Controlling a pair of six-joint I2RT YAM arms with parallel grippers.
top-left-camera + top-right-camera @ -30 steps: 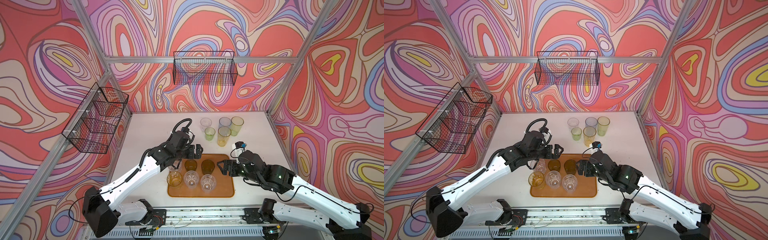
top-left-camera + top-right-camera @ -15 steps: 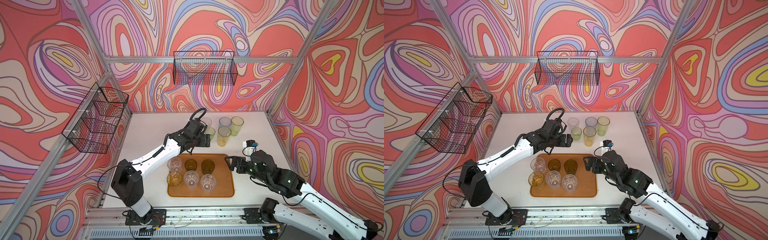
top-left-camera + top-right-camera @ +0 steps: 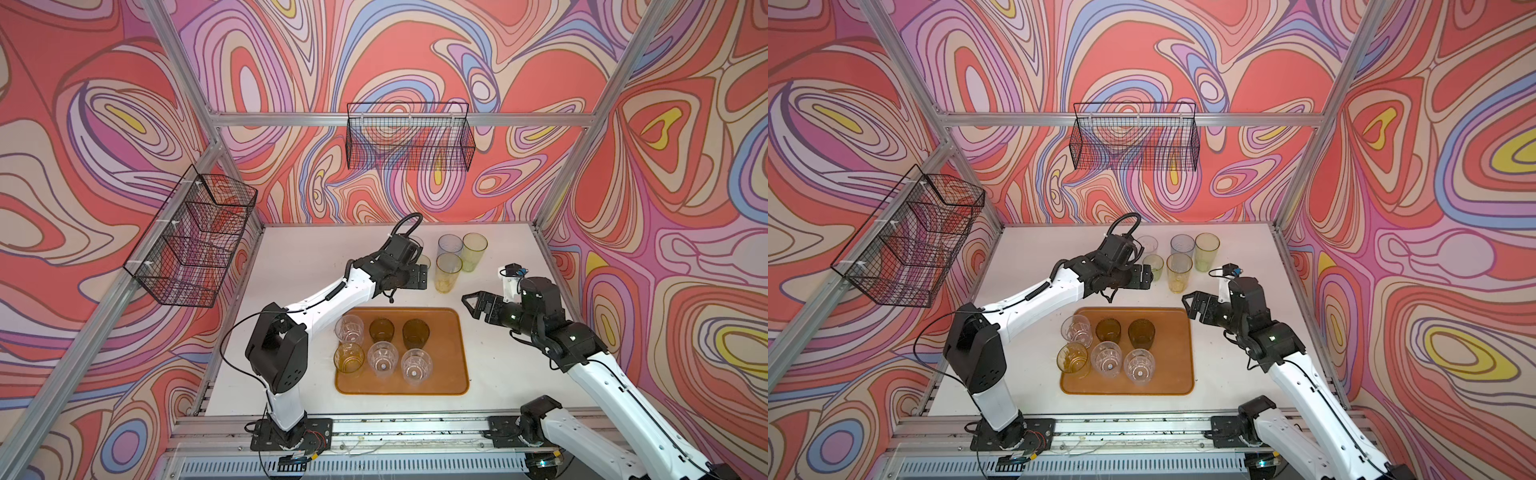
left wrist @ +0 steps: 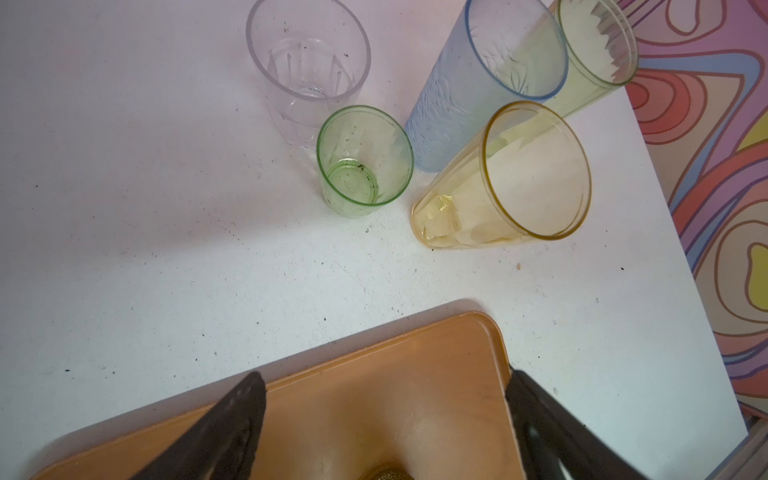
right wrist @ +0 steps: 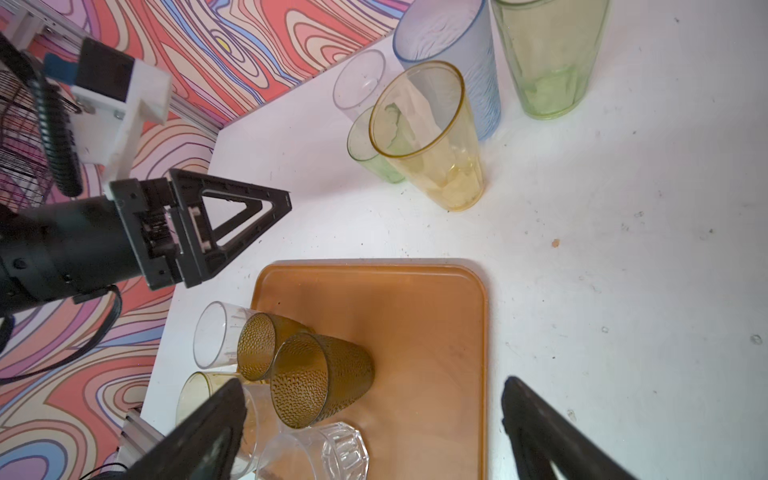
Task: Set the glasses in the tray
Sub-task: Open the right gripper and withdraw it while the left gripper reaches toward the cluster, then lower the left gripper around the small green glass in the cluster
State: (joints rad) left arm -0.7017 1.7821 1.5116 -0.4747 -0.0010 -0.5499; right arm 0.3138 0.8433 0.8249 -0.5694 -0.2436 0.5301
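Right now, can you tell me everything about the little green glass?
The small green glass is a short, see-through tumbler, pale green, its round rim wider than its thick base. It looks empty but for a few dark specks inside. It stands upright on the white table, outside the tray, close to the clear faceted glass and the tall yellow tumbler. Nothing grips it; whether it touches the clear glass cannot be told.
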